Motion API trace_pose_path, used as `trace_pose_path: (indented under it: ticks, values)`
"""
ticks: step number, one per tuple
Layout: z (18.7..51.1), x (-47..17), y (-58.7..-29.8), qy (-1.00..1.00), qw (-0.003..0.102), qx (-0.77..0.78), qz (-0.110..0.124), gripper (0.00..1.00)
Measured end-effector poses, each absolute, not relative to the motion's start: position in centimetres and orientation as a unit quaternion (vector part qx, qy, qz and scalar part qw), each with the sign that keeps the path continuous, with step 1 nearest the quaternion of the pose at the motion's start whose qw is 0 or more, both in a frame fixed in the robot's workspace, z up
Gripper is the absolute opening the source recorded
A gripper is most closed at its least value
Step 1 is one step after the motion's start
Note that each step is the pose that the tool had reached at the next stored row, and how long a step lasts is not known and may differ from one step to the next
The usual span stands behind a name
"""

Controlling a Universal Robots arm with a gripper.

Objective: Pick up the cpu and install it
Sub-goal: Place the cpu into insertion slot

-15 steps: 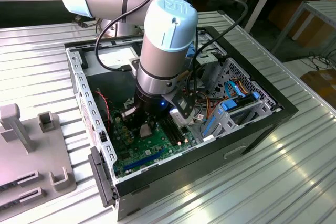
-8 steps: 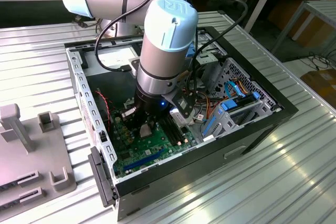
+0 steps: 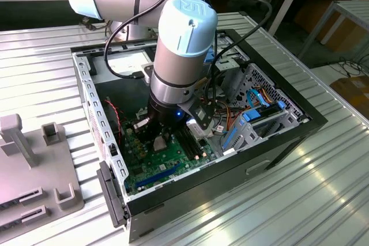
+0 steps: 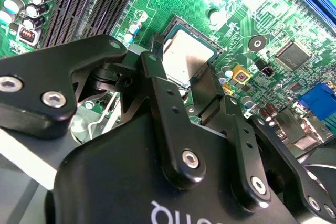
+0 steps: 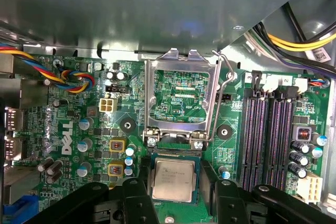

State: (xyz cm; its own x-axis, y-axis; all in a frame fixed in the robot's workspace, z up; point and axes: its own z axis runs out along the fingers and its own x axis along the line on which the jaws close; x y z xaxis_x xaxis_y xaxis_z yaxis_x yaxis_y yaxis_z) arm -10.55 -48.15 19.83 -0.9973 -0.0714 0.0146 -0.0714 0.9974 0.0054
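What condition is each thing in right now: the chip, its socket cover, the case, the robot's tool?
cpu: lying flat in the socket, silver top up, between the tool's fingers.
socket cover: swung open, standing up behind the cpu.
retention lever: released, raised beside the cover.
computer case: side panel off, motherboard exposed.
memory slots: empty.
tool: lowered over the socket, fingers on either side of the cpu.

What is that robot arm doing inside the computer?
The arm is reaching down into an open computer case. Its gripper is down over the green motherboard, with a black finger on each side of the cpu, a small silver square chip. The chip sits at the socket, whose metal frame is flipped up and open. The fingers are squeezing the chip and have not let go.
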Motion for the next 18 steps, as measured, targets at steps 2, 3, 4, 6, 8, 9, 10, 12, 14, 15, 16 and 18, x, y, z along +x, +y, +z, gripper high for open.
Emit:
trace_pose_path:
  ticks: [2,3,4,6,8,9,10,12,14,15,16,18]
  values:
    - [19.82,-10.56,-48.17,-0.999,0.007,0.036,-0.003,0.47]
    - [19.82,-10.56,-48.17,-0.999,0.007,0.036,-0.003,0.47]
    - [19.82,-10.56,-48.17,-0.999,0.007,0.036,-0.003,0.47]
    - [19.82,-10.55,-48.18,-0.999,0.007,0.036,-0.003,0.47]
    - [19.81,-10.55,-48.19,-0.999,0.007,0.036,-0.003,0.48]
    - [19.81,-10.55,-48.19,-0.999,0.007,0.036,-0.003,0.55]
    - [19.82,-10.55,-48.19,-0.999,0.007,0.036,-0.003,0.55]
    - [19.82,-10.54,-48.19,-0.999,0.007,0.036,-0.003,0.55]
    - [19.83,-10.44,-48.19,-0.999,0.007,0.034,-0.003,0.55]
    - [19.83,-10.36,-48.17,-0.999,0.008,0.032,-0.003,0.55]
    - [19.83,-10.34,-48.17,-0.999,0.008,0.032,-0.003,0.55]
    - [19.82,-10.31,-48.17,-0.999,0.008,0.032,-0.003,0.55]
